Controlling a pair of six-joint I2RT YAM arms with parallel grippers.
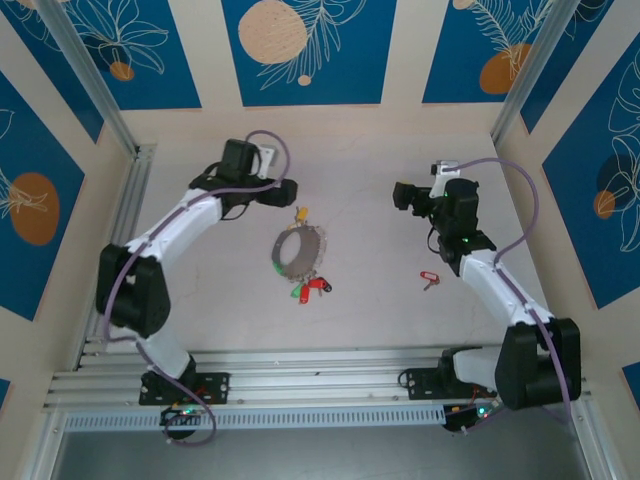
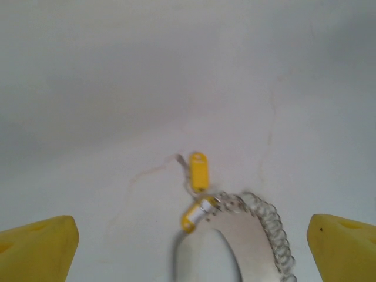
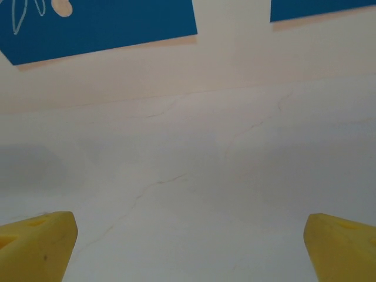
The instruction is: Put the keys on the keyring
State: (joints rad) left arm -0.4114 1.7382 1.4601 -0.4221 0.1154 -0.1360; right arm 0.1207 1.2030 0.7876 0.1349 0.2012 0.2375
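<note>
Left wrist view: the keyring (image 2: 257,247) runs off the bottom edge, blurred; from above, the keys (image 1: 312,288) are too small to count.

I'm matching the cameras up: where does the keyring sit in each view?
Top external: keyring in the middle of the table.
Left wrist: bottom edge, right of centre, cut off.
Right wrist: faces bare table and blue wall panels.
Shared landmark: yellow key tags at the ring's edge.

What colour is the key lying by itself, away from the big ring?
The lone key has a red head; the top external view shows it best.
</note>
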